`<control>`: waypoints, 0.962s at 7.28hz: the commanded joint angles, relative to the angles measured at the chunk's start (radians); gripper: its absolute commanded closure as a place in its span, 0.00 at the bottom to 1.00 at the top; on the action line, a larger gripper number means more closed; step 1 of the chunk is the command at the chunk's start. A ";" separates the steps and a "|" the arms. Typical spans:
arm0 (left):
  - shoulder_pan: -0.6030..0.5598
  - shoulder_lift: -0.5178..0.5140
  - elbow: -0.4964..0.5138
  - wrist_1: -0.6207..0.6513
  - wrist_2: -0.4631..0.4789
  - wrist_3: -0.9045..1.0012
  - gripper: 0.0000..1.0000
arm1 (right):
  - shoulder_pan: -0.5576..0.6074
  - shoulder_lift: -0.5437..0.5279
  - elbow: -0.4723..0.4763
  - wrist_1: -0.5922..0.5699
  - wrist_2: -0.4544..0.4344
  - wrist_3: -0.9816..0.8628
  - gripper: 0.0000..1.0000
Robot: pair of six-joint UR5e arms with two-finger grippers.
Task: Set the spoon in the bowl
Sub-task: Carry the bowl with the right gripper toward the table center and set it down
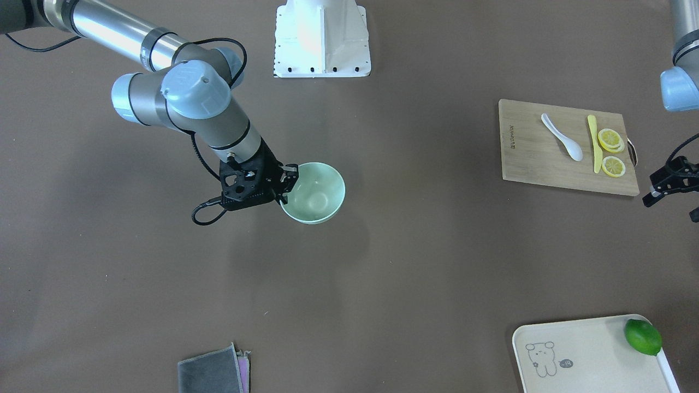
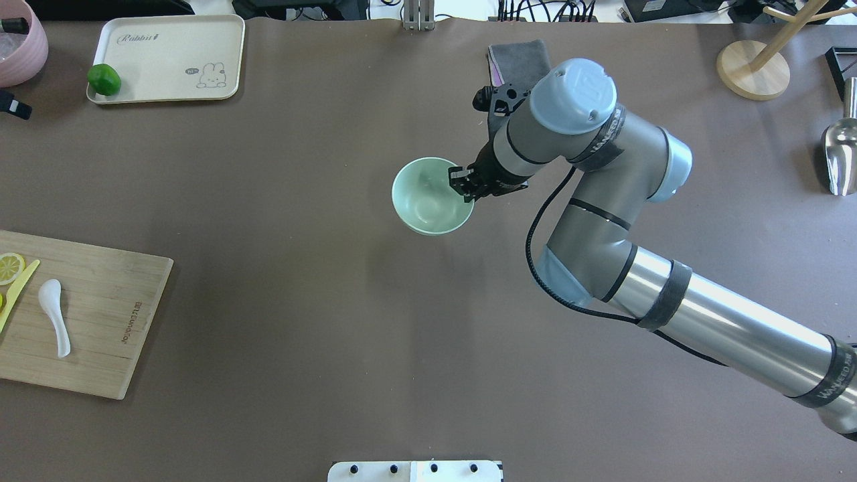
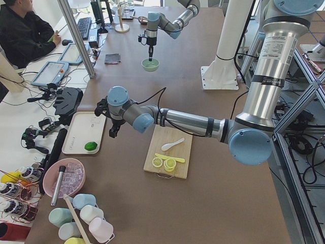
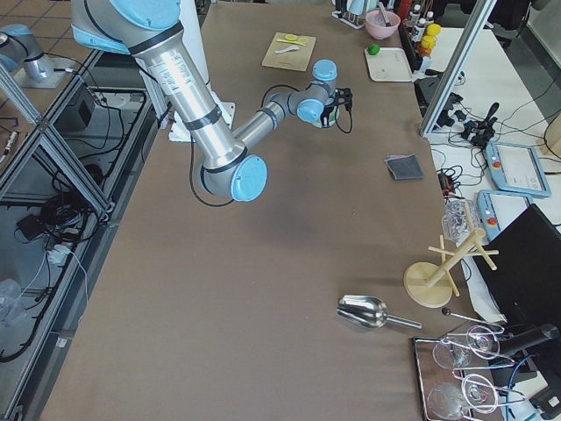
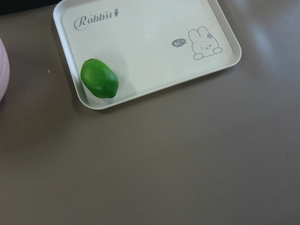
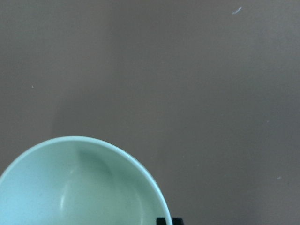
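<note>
White spoon [image 1: 562, 136]: lay on wooden board [image 1: 532, 161], just beside yellow knife [image 1: 594, 144] (lemon slices [image 1: 611, 150] past the knife). Mint bowl [image 1: 317, 196]: mid-table [image 1: 415, 262], well apart from board. The right tool [image 1: 288, 183]: fingers clamped on bowl's rim. The left tool [image 1: 670, 207]: fingers spread, holding nothing, off board's end.
</note>
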 commanded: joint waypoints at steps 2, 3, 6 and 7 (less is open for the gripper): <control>0.012 -0.003 -0.001 -0.003 -0.001 0.001 0.03 | -0.065 0.011 -0.040 0.003 -0.063 0.008 1.00; 0.017 -0.008 0.002 -0.002 0.000 0.001 0.03 | -0.065 0.015 -0.049 0.006 -0.062 0.014 1.00; 0.148 -0.038 -0.018 -0.107 0.002 -0.230 0.03 | -0.059 0.038 -0.066 -0.002 -0.065 0.022 0.01; 0.161 -0.037 -0.019 -0.123 0.006 -0.278 0.03 | -0.010 0.040 -0.058 -0.006 -0.051 0.020 0.00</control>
